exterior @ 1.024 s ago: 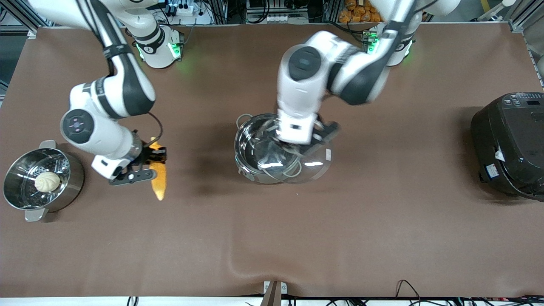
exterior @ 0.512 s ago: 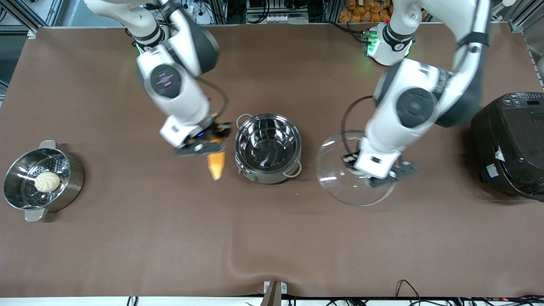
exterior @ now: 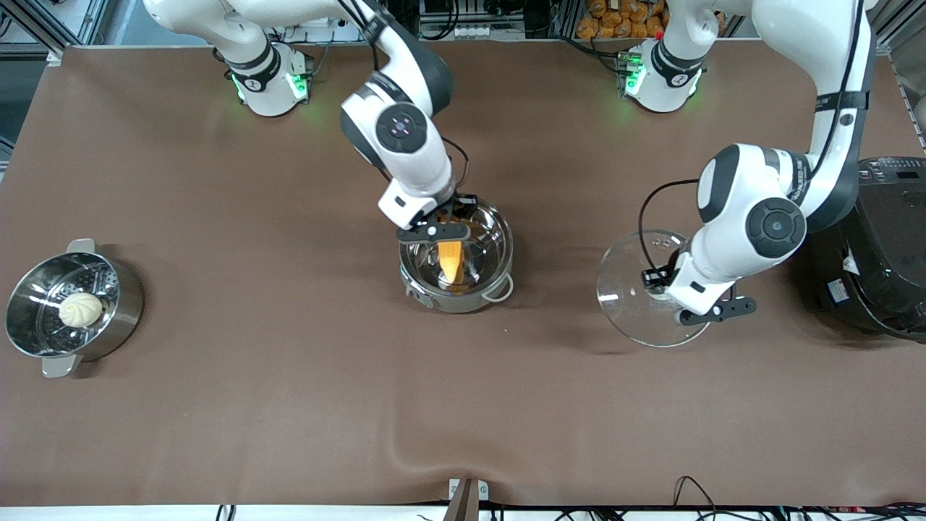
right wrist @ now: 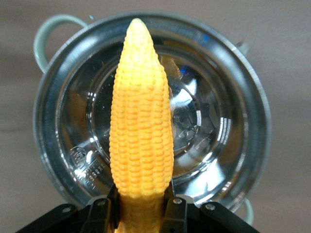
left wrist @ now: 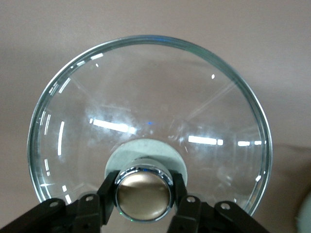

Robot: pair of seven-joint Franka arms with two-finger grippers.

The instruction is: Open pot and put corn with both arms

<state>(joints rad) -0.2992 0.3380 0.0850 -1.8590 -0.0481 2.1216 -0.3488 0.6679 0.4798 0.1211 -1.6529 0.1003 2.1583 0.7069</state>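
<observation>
— Where's the right gripper [exterior: 443, 226] now?
— Over the open pot [exterior: 456, 253], corn [exterior: 451, 260] clamped, swung in from the steamer's end!
— And the left gripper [exterior: 687, 300]?
— It has carried the lid [exterior: 636, 289] off toward the rice cooker.

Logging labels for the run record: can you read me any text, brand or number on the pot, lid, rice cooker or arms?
No text is legible.
Pot: stamped round marks on the inner base, too small to read.
Rice cooker: a white sticker and a button panel, print unreadable.
Glass lid, held by the left gripper: no marking seen.
Corn, held by the right gripper over the pot: none.
</observation>
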